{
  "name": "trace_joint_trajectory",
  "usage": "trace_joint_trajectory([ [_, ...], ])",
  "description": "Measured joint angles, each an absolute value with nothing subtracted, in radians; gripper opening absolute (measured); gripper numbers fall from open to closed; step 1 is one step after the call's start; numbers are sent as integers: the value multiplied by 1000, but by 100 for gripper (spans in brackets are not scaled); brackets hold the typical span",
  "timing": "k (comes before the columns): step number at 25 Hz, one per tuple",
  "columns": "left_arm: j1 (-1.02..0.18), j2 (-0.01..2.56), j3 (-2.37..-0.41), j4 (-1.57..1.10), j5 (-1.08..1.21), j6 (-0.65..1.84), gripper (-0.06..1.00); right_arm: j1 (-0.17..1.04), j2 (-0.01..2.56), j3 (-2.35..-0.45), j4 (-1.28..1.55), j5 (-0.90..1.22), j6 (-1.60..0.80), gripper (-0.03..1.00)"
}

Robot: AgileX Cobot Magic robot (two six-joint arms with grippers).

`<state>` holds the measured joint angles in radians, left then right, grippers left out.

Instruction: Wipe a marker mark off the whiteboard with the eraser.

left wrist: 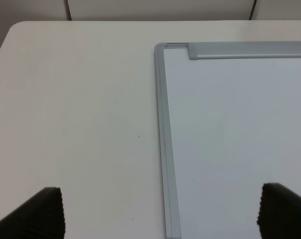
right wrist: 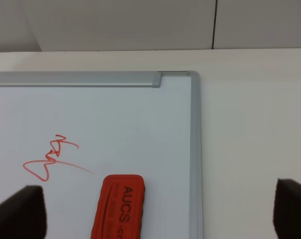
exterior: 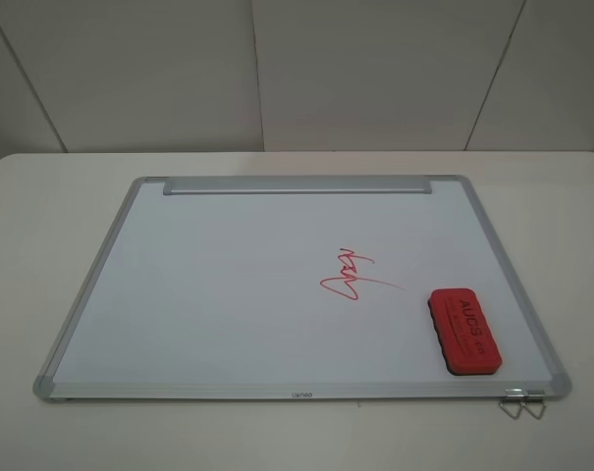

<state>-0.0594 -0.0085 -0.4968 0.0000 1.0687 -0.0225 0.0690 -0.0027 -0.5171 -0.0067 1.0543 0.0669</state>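
Note:
The whiteboard lies flat on the table, its silver tray strip along the far edge. On its near right part rests the red eraser, lettering up. The only red writing is a scribble with a long thin tail, left of the eraser; a tail-less zigzag marker mark shows in no view. My right gripper is open above the eraser and the board's right frame, with that scribble to one side. My left gripper is open over the board's left frame. Neither arm appears in the exterior high view.
The white table extends around the board on all sides, with a pale wall behind it. Small metal clips stick out at the board's near right corner.

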Motion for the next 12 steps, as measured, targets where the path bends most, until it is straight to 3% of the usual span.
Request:
trace_joint_trajectory([
  [12, -59, -8, -497, 0, 1069, -23, 77, 69, -3, -517, -7, 1054, 67, 82],
])
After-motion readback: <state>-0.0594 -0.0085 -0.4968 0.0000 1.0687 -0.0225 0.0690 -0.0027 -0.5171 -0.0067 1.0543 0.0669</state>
